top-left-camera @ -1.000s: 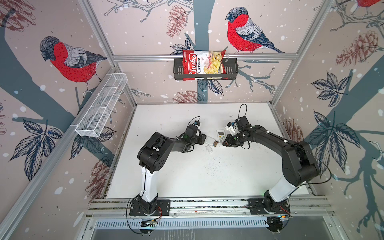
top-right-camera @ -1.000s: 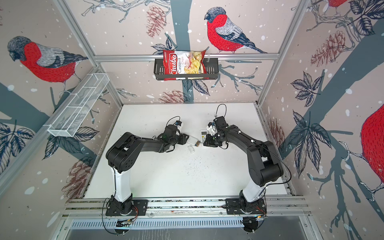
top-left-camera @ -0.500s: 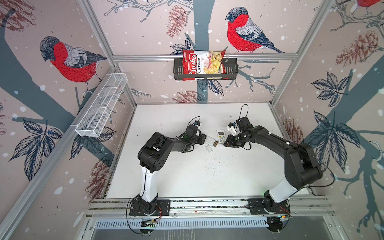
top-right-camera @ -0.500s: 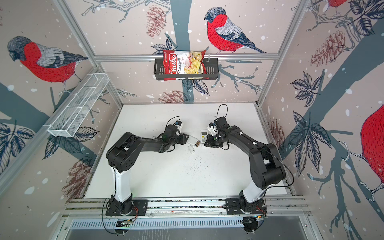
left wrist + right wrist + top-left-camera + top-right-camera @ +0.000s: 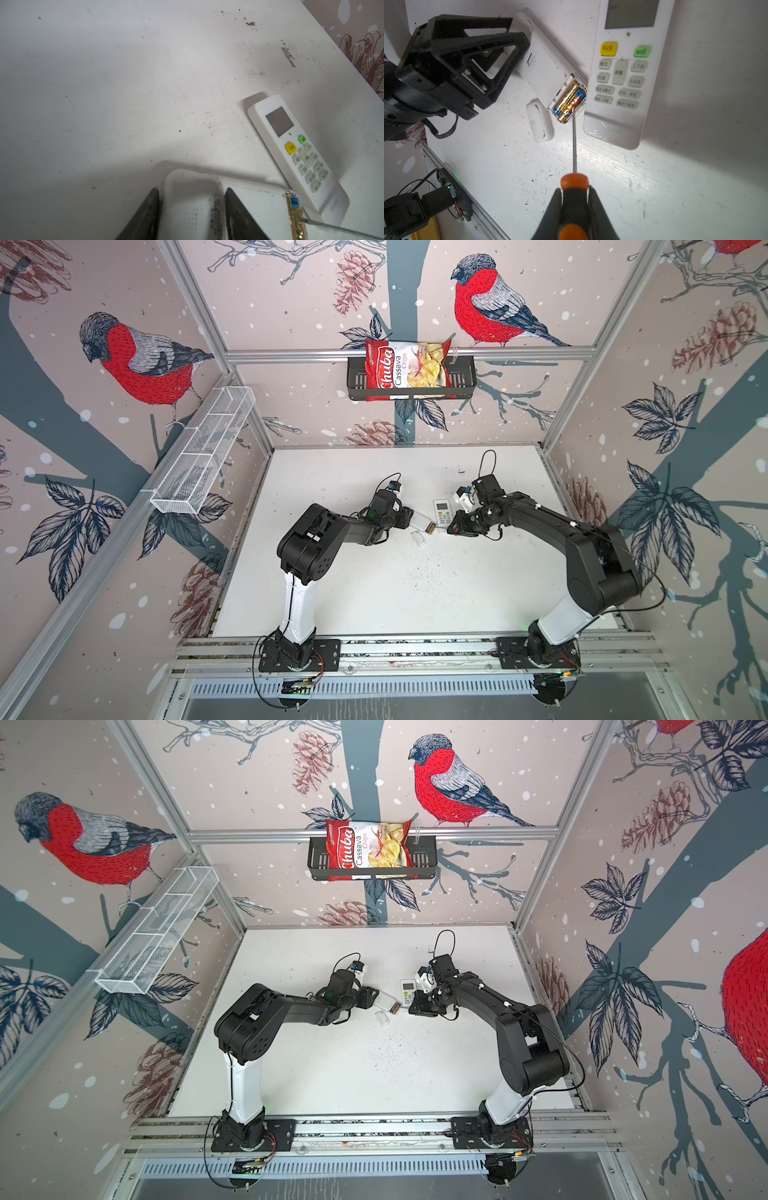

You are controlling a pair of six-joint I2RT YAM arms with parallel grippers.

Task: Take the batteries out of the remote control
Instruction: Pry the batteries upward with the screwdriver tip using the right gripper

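In the left wrist view the left gripper (image 5: pixel 191 190) showed only two fingertips before the picture's edge, and the open-backed remote (image 5: pixel 255 207) between them was blurred and cut off there too. In the right wrist view the edge cut off the screwdriver (image 5: pixel 574 180) handle, the right gripper (image 5: pixel 574 190) around it and the screen end of the face-up remote (image 5: pixel 618 83), while the shaft's tip hid part of the batteries (image 5: pixel 568 99). In both top views the batteries (image 5: pixel 431 528) were too small to count.

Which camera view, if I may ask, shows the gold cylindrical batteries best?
Right wrist view: the gold cylindrical batteries lie exposed. Both top views give a tiny gold speck; the left wrist view, a thin sliver.
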